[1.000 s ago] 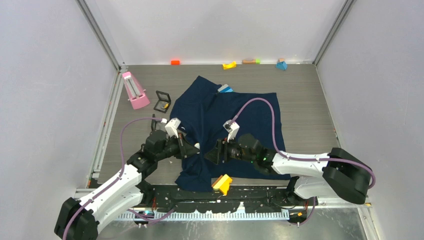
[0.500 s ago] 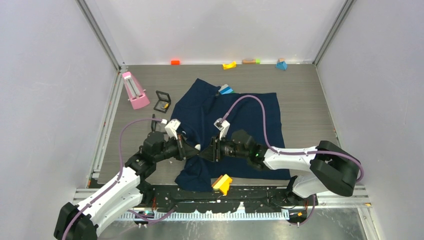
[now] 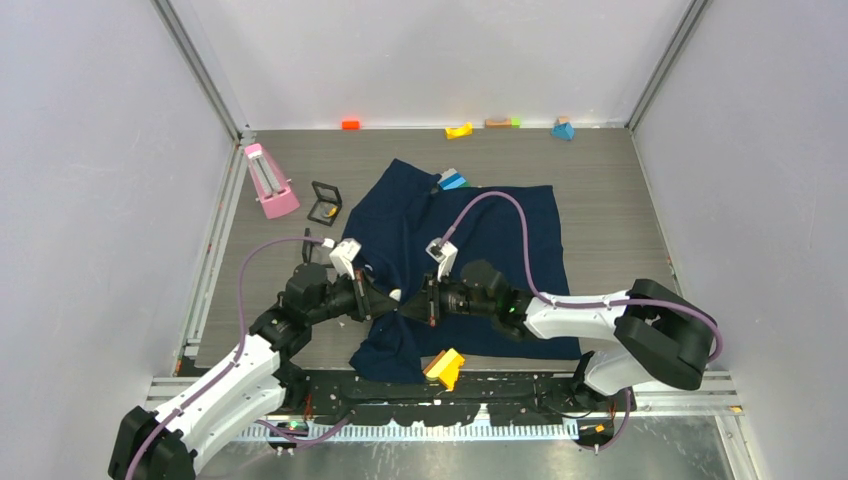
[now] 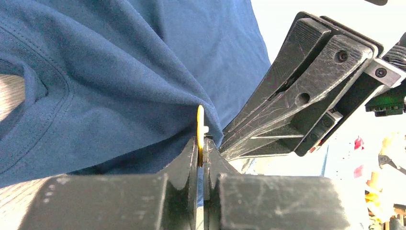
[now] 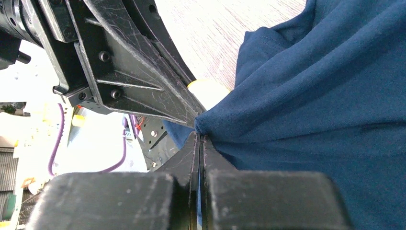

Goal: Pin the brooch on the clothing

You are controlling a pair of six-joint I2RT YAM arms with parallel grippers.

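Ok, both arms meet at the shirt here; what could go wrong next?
First, the left jaws grip the brooch only by its lower edge; pressing it into the shirt could tilt it or squeeze it out.
Second, the right jaws pinch just a small fold of fabric, tip to tip with the left ones; the fold may slip free, or the two sets may collide.

Clothing (image 3: 400, 215) navy; brooch (image 4: 200, 124) yellow-gold; table (image 3: 610, 200) grey woodgrain.

Left gripper (image 4: 201, 146) pinches the yellow brooch (image 4: 200, 120) edge-on at lower centre against the navy T-shirt (image 4: 119, 72); right gripper (image 4: 227, 137) meets the fabric from upper right.
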